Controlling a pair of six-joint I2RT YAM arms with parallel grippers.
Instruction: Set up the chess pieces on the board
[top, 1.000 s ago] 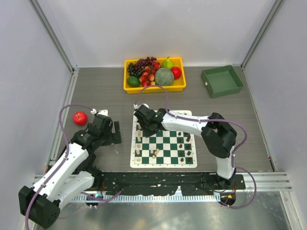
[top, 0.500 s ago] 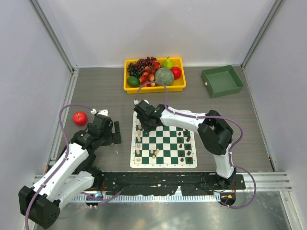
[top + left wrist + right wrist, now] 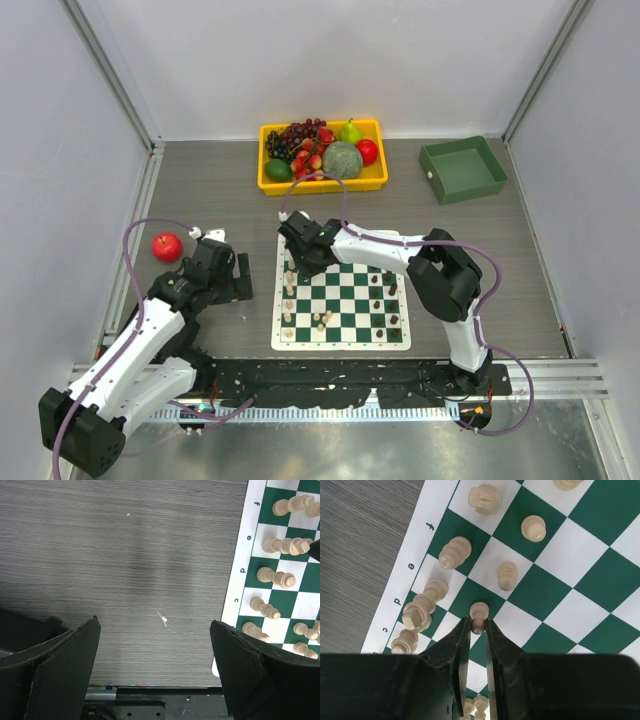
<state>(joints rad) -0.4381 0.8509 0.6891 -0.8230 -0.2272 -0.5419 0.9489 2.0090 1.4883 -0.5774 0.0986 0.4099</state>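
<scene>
The green and white board (image 3: 340,343) lies at the table's middle front. Cream chess pieces (image 3: 289,300) stand along its left columns, and dark brown ones (image 3: 388,302) stand on its right side. My right gripper (image 3: 301,262) is over the board's back left part. In the right wrist view this gripper (image 3: 478,626) is shut on a cream pawn (image 3: 479,611) above the squares by the board's lettered edge (image 3: 415,555), with other cream pieces (image 3: 454,552) around it. My left gripper (image 3: 155,650) is open and empty over bare table, left of the board's border (image 3: 239,575).
A yellow tray (image 3: 320,186) of fruit stands at the back. A green bin (image 3: 462,168) is at the back right. A red apple (image 3: 167,246) lies on the table left of my left arm.
My right gripper has moved slightly toward the board's back left corner, and its elbow has shifted left. The left arm has not moved.
</scene>
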